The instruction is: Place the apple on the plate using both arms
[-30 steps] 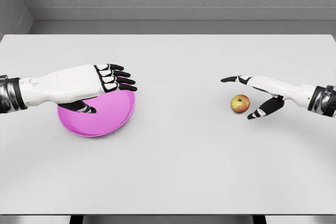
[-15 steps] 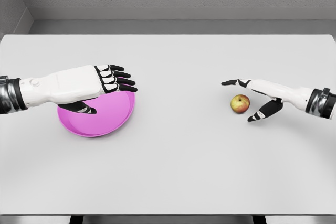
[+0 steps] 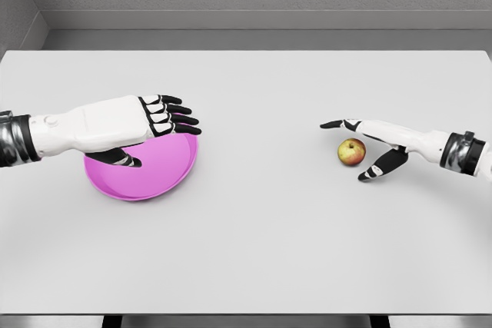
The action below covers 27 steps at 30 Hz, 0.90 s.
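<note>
A small red-yellow apple (image 3: 351, 151) sits on the white table (image 3: 261, 243), right of centre. My right hand (image 3: 350, 150) comes in from the right with spread fingers: the index side reaches past the apple on its far side, the thumb lies just in front of it. The apple rests between them, not grasped. A magenta plate (image 3: 157, 174) lies at the left. My left hand (image 3: 165, 132) hovers flat over the plate's far half, fingers extended, thumb tucked below, holding nothing.
The table's far edge meets a grey wall. Its front edge runs along the bottom of the picture.
The right hand has slid a little to the left, so its fingers now bracket the apple more closely. The left hand, plate and apple have not moved.
</note>
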Motion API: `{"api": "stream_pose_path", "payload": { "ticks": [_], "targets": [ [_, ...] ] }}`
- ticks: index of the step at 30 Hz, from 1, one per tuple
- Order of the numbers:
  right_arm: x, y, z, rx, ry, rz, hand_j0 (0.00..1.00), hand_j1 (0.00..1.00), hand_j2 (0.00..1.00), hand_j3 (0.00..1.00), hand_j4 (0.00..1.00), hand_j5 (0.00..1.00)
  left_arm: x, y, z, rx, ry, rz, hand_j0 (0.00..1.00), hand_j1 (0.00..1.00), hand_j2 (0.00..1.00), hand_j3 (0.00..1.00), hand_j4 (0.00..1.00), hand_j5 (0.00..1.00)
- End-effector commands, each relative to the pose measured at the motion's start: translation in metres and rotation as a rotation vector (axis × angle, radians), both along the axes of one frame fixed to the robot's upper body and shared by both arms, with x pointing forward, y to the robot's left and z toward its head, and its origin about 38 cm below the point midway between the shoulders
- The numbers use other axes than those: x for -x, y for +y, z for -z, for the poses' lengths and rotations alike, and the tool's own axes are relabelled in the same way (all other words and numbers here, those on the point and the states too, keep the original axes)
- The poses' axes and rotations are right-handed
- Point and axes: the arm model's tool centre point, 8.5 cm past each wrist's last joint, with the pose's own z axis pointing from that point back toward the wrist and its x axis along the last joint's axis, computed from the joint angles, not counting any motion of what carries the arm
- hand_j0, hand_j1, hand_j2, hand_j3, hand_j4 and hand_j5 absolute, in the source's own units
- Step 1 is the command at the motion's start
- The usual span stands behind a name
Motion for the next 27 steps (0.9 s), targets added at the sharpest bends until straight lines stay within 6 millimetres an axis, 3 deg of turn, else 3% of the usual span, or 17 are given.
{"api": "stream_pose_path", "payload": {
  "ticks": [1, 5, 15, 19, 22, 27],
  "targets": [
    [-0.0002, -0.0008, -0.0002, -0.004, 0.002, 0.004, 0.97, 0.97, 0.97, 0.97, 0.97, 0.97, 0.0, 0.0001, -0.0004, 0.006, 0.003, -0.002, 1.0, 1.0, 1.0, 1.0, 1.0, 1.0],
    [-0.002, -0.0024, -0.0015, -0.004, 0.0, 0.009, 0.84, 0.84, 0.84, 0.84, 0.84, 0.84, -0.0001, -0.0004, -0.0003, 0.007, 0.004, -0.001, 1.0, 1.0, 1.0, 1.0, 1.0, 1.0],
    [-0.0013, -0.0024, 0.0022, 0.0, 0.009, 0.008, 0.84, 0.84, 0.84, 0.84, 0.84, 0.84, 0.0001, -0.0008, 0.0003, 0.008, 0.005, 0.0, 1.0, 1.0, 1.0, 1.0, 1.0, 1.0],
    [-0.0015, -0.0054, 0.0036, 0.001, 0.01, 0.013, 0.71, 0.71, 0.71, 0.71, 0.71, 0.71, 0.0004, -0.0017, 0.0002, 0.01, 0.005, 0.002, 1.0, 1.0, 1.0, 1.0, 1.0, 1.0],
    [-0.0015, -0.0058, 0.0039, 0.001, 0.011, 0.014, 0.71, 0.71, 0.71, 0.71, 0.71, 0.71, 0.0002, -0.0015, 0.0009, 0.009, 0.007, 0.001, 1.0, 1.0, 1.0, 1.0, 1.0, 1.0],
    [-0.0013, -0.0052, 0.0033, -0.002, 0.007, 0.01, 0.63, 0.63, 0.63, 0.63, 0.63, 0.63, 0.0004, -0.0017, 0.0002, 0.01, 0.005, 0.002, 1.0, 1.0, 1.0, 1.0, 1.0, 1.0]
  ]
}}
